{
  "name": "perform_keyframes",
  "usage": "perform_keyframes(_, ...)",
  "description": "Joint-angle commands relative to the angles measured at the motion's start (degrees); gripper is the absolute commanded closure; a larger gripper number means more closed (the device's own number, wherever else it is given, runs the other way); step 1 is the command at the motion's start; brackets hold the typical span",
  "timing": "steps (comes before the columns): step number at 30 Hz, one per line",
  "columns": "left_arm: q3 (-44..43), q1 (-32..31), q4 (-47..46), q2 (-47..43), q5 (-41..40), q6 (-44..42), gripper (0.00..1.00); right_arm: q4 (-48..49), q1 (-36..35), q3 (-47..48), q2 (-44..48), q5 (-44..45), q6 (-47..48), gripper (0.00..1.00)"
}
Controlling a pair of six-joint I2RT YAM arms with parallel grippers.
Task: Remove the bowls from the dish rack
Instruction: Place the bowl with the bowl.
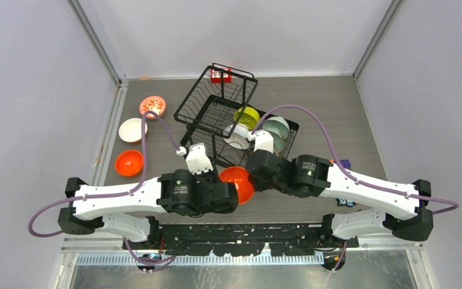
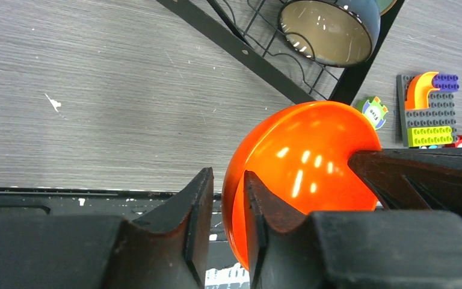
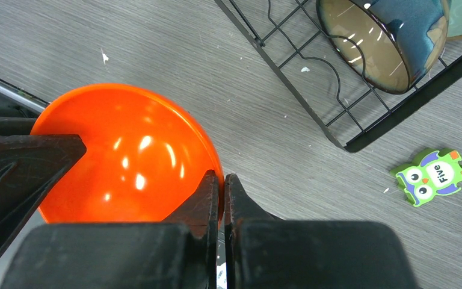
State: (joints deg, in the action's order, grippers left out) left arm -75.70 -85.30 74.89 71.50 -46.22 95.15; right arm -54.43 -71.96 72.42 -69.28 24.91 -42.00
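A glossy orange bowl (image 1: 238,181) hangs tilted between both arms, in front of the black wire dish rack (image 1: 215,101). My right gripper (image 3: 221,177) is shut on the bowl's (image 3: 126,153) rim. My left gripper (image 2: 227,174) straddles the opposite rim of the bowl (image 2: 301,156), one finger inside against the wall and a small gap outside. In the rack stand a lime-yellow bowl (image 1: 248,114), a white bowl (image 1: 237,136), a mint bowl (image 1: 277,127) and a dark bowl with a tan inside (image 3: 370,42).
At the table's left lie a red-patterned bowl (image 1: 153,106), a plain white bowl (image 1: 132,129) and another orange bowl (image 1: 129,162). Toy blocks (image 2: 430,111) and a green owl card (image 3: 434,176) lie right of the rack. Walls close the table in.
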Motion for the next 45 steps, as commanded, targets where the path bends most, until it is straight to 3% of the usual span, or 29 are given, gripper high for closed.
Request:
perform_keyframes(1, 0.8, 0.9, -1.5, 0.1, 0.1, -0.6, 0.76, 2.8, -0.4, 1.4, 0.2, 2.3, -1.2, 0.99)
perform_keyframes(6, 1.5, 1.1, -2.4, 0.1, 0.9, -0.9, 0.80, 2.8, -0.4, 1.5, -0.2, 2.1, -1.2, 0.99)
perform_keyframes(11, 2.3, 1.3, -2.9, -0.3, 1.2, -1.1, 0.99, 3.1, -0.5, 1.5, -0.2, 1.4, -0.9, 0.99)
perform_keyframes(13, 2.7, 1.3, -3.2, -0.8, 1.1, -1.2, 1.00, 3.4, -0.5, 1.3, 0.1, 1.0, -0.8, 0.99)
perform_keyframes(15, 3.0, 1.3, -3.3, -1.2, 1.0, -1.3, 1.00, 3.8, -0.5, 1.4, 0.3, 0.2, -0.4, 0.88)
perform_keyframes(19, 3.0, 1.5, -3.1, -2.2, 0.3, -2.9, 1.00, 3.7, -0.5, 2.1, 0.8, -1.7, 0.4, 0.47)
perform_keyframes(21, 2.4, 1.8, -2.3, -2.9, -0.7, -4.7, 1.00, 3.1, -0.6, 2.8, 1.6, -2.5, 1.1, 0.35)
perform_keyframes(25, 1.3, 2.5, 0.3, -6.3, -4.9, -10.4, 1.00, 3.2, -0.6, 3.2, 5.9, -3.3, 4.4, 0.24)
perform_keyframes(29, 2.1, 5.3, 4.8, -11.3, -9.2, -16.7, 1.00, 6.2, -0.6, 0.1, 12.2, -4.7, 8.6, 0.24)
perform_keyframes(34, 8.2, 16.5, 1.6, -20.7, -11.5, -30.9, 1.00, 10.6, -0.6, -6.0, 18.3, -7.3, 11.4, 0.24)
perform_keyframes(39, 10.2, 35.0, -7.3, -26.3, -3.5, -48.3, 1.00, 12.0, -0.6, -9.0, 19.6, -8.3, 12.2, 0.24)
perform_keyframes(45, 10.6, 54.7, -13.9, -24.6, 6.1, -55.9, 1.00, 11.6, -0.6, -10.5, 19.2, -9.3, 12.9, 0.24)
